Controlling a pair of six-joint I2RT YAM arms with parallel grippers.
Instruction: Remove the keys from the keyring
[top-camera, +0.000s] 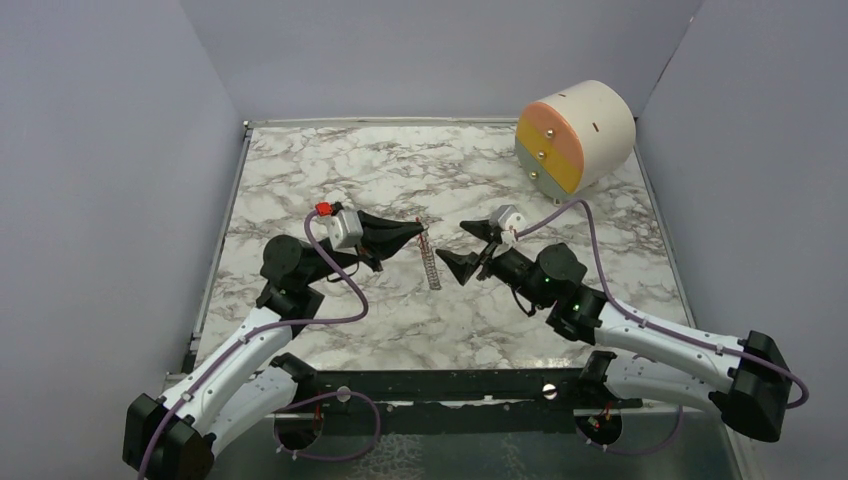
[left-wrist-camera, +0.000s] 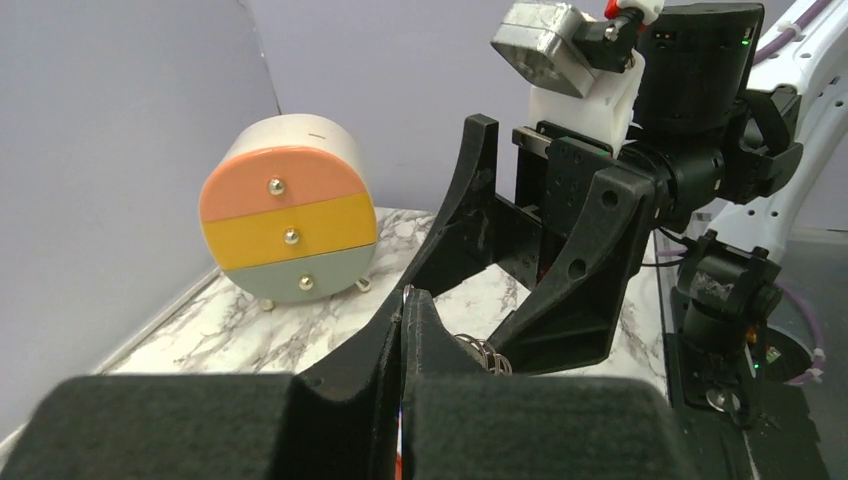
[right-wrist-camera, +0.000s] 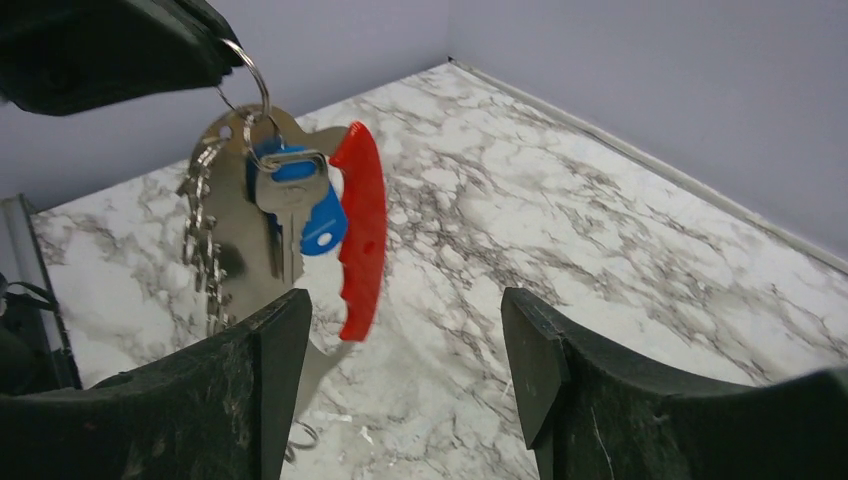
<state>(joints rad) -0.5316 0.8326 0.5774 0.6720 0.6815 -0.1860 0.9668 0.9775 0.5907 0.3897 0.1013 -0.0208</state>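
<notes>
My left gripper is shut on the small wire ring at the top of the keyring and holds it above the table. The keyring's grey chain hangs below it. In the right wrist view the ring carries a silver plate, the chain, a red curved part and the blue-headed silver key. My right gripper is open and empty just right of the hanging bunch; its fingers sit below and beside it. In the left wrist view, my shut left gripper faces the open right gripper.
A cream cylinder with pink, yellow and grey-green drawer fronts stands at the back right, also in the left wrist view. The marble table is walled on the left, back and right. A small wire curl is the lower end of the hanging bunch.
</notes>
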